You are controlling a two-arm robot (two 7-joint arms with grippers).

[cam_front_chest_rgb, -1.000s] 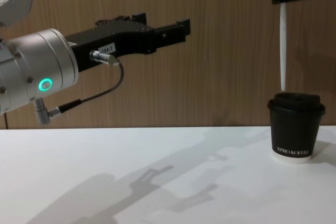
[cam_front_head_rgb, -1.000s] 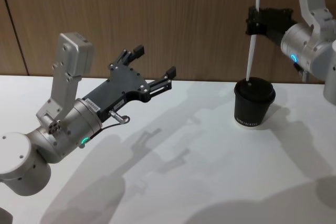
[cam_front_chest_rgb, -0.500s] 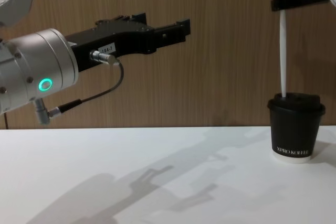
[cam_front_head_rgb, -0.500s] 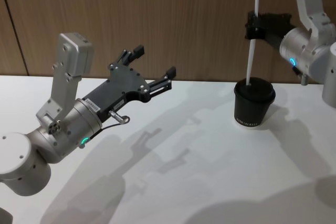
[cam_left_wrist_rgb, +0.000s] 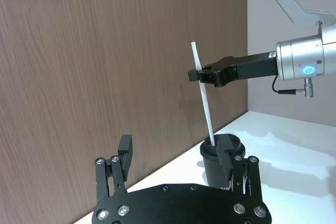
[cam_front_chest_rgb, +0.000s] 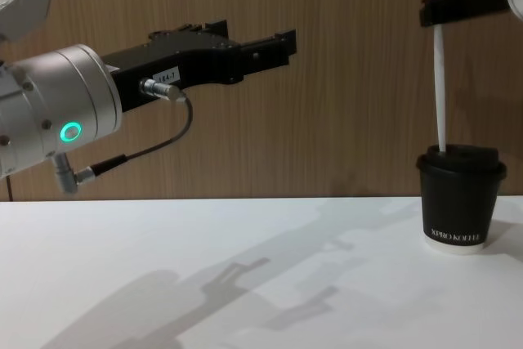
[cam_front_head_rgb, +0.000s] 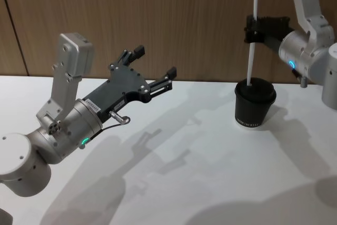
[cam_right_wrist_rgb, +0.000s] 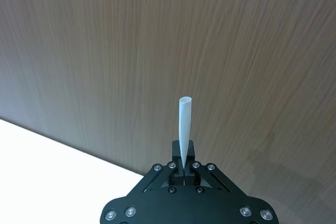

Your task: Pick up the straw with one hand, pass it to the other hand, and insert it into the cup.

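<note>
White table [cam_front_head_rgb: 200,183], black lidded cup [cam_front_head_rgb: 254,105] standing upright (far right side)

A white table [cam_front_head_rgb: 221,183] fills the lower frame, crossed by soft shadows. Brown wood-grain wall panelling [cam_front_head_rgb: 184,19] spans the top.

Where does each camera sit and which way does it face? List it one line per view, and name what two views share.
Head view: high, looking forward and down at the table; left gripper and right gripper show.
Chest view: low, looking across the table; left gripper enters from the left.
Left wrist view: over its own open fingers toward the cup.
Right wrist view: along its fingers, shut on the straw, toward the wood wall.
Shared: head and chest views both show the straw's tip at the cup's lid.
</note>
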